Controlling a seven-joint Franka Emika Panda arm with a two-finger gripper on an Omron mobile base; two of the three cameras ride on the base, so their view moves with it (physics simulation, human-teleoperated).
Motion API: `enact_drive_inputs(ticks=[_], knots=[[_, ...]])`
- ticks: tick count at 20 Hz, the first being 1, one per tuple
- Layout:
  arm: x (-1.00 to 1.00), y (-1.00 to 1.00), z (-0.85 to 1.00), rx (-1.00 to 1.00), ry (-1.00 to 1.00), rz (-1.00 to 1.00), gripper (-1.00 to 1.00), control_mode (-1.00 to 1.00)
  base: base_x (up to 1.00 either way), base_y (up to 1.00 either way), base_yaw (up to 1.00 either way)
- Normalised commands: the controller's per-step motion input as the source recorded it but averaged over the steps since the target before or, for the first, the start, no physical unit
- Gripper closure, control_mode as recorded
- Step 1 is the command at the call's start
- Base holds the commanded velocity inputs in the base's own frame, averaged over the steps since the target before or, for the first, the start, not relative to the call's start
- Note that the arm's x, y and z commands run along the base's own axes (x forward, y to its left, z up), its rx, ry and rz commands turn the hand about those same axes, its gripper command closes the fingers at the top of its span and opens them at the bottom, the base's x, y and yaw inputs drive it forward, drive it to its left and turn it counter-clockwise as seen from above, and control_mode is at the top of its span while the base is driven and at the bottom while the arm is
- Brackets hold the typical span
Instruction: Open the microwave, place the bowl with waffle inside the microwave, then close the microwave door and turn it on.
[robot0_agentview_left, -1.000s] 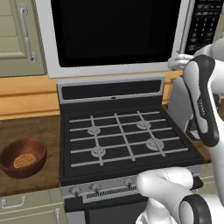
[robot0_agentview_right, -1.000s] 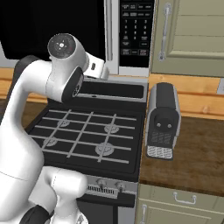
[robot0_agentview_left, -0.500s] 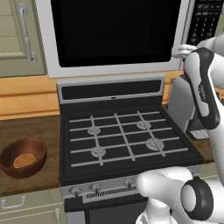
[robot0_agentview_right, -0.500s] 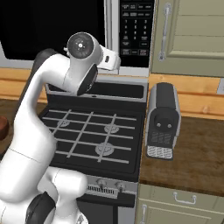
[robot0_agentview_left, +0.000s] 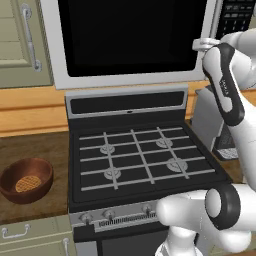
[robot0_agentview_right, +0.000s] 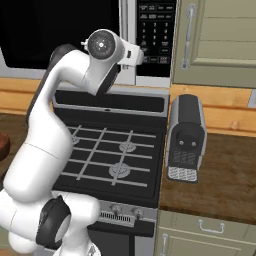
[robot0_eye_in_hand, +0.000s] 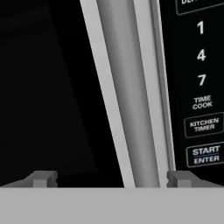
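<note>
Hand view: pincer (robot0_eye_in_hand: 111, 178) spread wide, nothing between its tips — the two grey fingertips (robot0_eye_in_hand: 43, 178) stand one on each side of the vertical silver bar handle (robot0_eye_in_hand: 127, 87), not touching it. Left of the handle, the black glass of the microwave door (robot0_eye_in_hand: 43, 87); right of it, the black button panel (robot0_eye_in_hand: 197, 83) with keys 1, 4, 7, TIME COOK, KITCHEN TIMER, START ENTER.

Left base view: arm rises from the lower right, its wrist up at the right edge of the microwave door (robot0_agentview_left: 130, 40), beside the button panel (robot0_agentview_left: 235, 15). Door shut, flush with the microwave (robot0_agentview_left: 212, 30) body. Below it, the black gas stove (robot0_agentview_left: 140, 160), four burners under a grey grate, knobs along the front.

Bowl (robot0_agentview_left: 26, 180) sits on the brown desk (robot0_agentview_left: 30, 145) left of the stove, well apart from the microwave — upright, dark reddish-brown wood. Waffle (robot0_agentview_left: 27, 183) lies flat in its bottom, golden-orange with a grid.

Right base view: coffee machine (robot0_agentview_right: 186, 137) stands on the desk just right of the stove (robot0_agentview_right: 115, 155), under a beige cabinet door (robot0_agentview_right: 220, 40). Another beige cabinet door (robot0_agentview_left: 22, 42) at upper left in the left base view.
</note>
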Motion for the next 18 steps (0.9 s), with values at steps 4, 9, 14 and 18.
enact_drive_inputs(ticks=[4, 9, 14, 18], knots=[[0.37, -0.07, 0.05, 0.01, 0.00, 0.00, -1.00, -1.00, 0.00, 0.00, 0.00], [0.47, 0.00, 0.00, 0.03, 0.00, 0.00, -1.00, -1.00, 0.00, 0.00, 0.00], [0.54, 0.00, -0.06, 0.04, 0.00, 0.00, -1.00, -1.00, 0.00, 0.00, 0.00], [0.50, 0.00, -0.12, 0.04, 0.00, 0.00, -1.00, -1.00, 0.00, 0.00, 0.00]])
